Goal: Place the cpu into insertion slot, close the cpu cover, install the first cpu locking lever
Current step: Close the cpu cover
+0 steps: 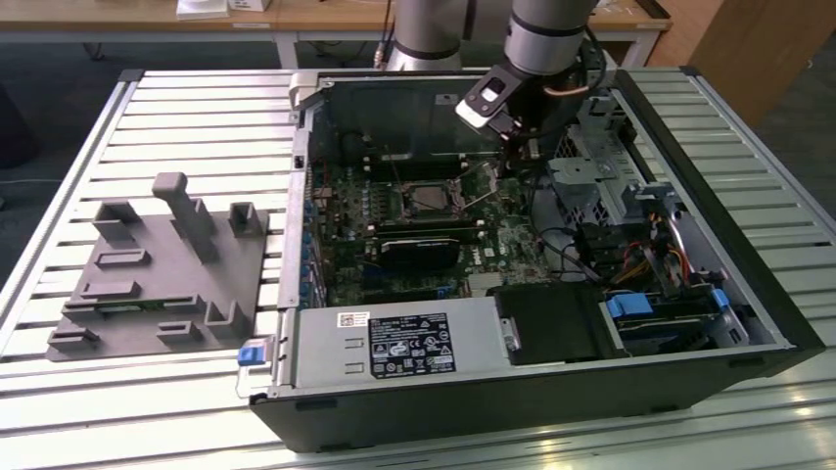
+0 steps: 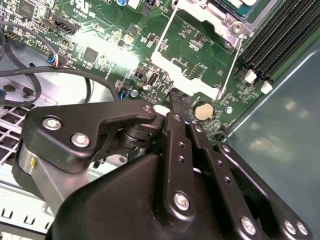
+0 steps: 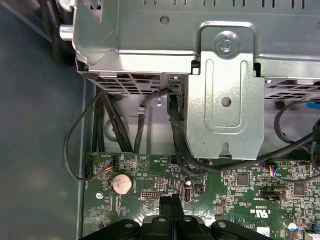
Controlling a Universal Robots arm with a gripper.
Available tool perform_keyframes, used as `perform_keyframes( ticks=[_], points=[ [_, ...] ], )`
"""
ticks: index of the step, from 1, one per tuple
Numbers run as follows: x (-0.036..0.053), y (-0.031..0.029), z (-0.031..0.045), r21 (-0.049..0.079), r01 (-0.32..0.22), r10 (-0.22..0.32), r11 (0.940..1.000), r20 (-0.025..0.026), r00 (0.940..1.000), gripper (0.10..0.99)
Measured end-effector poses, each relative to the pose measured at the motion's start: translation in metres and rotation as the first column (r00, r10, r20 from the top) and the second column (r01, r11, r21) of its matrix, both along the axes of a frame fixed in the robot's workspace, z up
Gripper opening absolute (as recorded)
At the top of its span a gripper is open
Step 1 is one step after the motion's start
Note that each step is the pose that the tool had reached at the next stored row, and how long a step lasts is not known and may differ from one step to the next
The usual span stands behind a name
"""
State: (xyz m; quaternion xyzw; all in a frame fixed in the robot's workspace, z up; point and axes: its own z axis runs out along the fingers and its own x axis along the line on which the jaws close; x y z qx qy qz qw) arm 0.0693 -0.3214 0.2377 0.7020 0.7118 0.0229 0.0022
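Second wrist view: the claw is pinched narrow and empty, close over the board. Misaimed, it could scrape the coin battery or miss the thin lever.

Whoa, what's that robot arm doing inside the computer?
A robot arm's black claw is down inside the open black computer case. Its fingers are pinched together just over the green circuit board, beside a round silver coin battery. The silvery metal cover frame of the chip socket is close by, with a thin wire lever running alongside it.
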Motion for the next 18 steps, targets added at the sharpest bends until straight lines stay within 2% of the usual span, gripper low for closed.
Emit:
perform_keyframes(
  ticks=[14, 18],
  points=[
    [-0.0251, 0.0001, 0.0020, 0.004, 0.000, 0.000, 1.0000, 0.0000, 1.0000, 0.106],
    [-0.0347, 0.0001, 0.0021, 0.004, 0.000, 0.000, 1.0000, -0.0001, 1.0000, 0.106]
  ],
)
